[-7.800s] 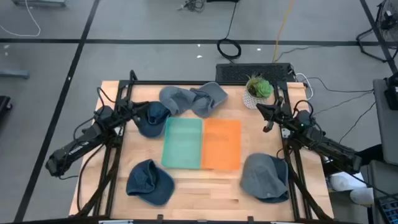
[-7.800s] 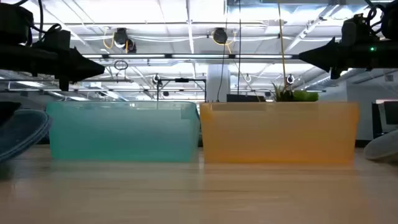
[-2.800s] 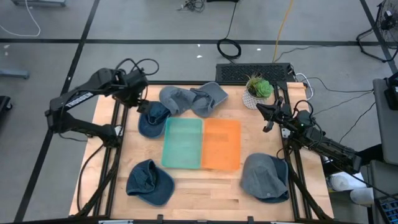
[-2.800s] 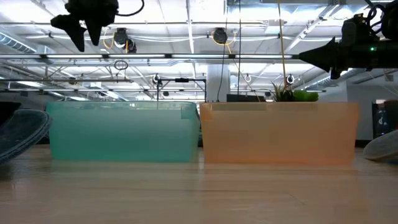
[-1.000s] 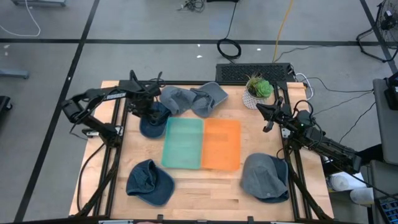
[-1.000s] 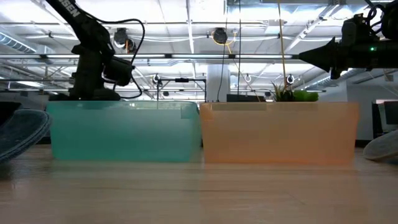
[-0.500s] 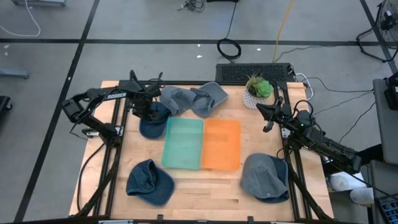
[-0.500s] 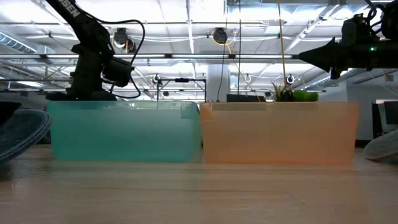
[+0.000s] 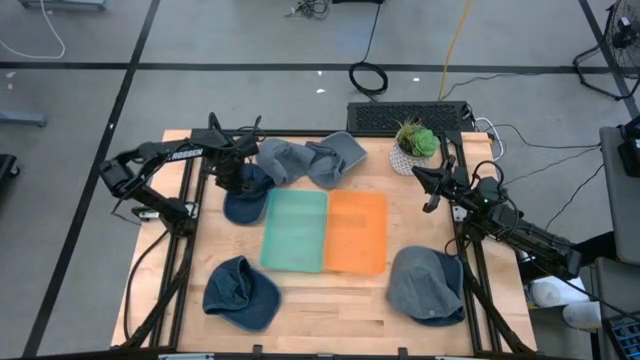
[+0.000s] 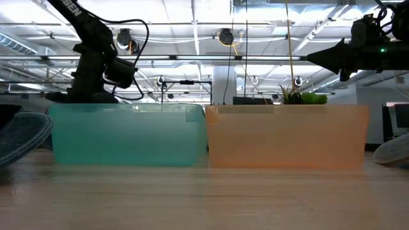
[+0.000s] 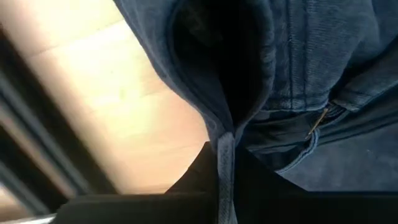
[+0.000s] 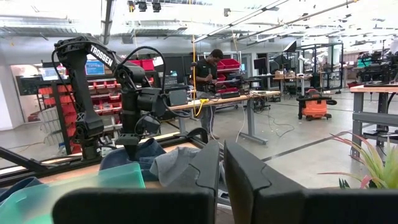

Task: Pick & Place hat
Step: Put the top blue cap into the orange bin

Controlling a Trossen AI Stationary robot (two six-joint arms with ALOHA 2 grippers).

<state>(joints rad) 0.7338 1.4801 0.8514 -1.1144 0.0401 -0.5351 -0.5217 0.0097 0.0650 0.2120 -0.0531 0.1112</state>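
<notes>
A dark blue denim hat (image 9: 240,203) lies at the table's far left, beside the teal bin (image 9: 295,232). My left gripper (image 9: 237,177) stands on it, pointing down, shut on the hat. In the left wrist view the hat (image 11: 292,56) fills the right of the picture, with its strap buckle (image 11: 317,122) showing. My right gripper (image 9: 417,172) hovers shut near the plant, touching nothing; in its own view (image 12: 221,163) it looks across at the left arm. In the low view the teal bin hides the hat. My left gripper (image 11: 224,155) pinches a raised fold of the hat's edge (image 11: 222,138) between its two fingers, close to the strap and buckle. It comes from above, pointing down. The rest of the hat lies on the table.
An orange bin (image 9: 357,232) sits against the teal one at mid-table. Two grey hats (image 9: 308,160) lie at the far edge, another dark blue hat (image 9: 240,293) near left, a grey hat (image 9: 427,285) near right. A potted plant (image 9: 415,143) stands far right.
</notes>
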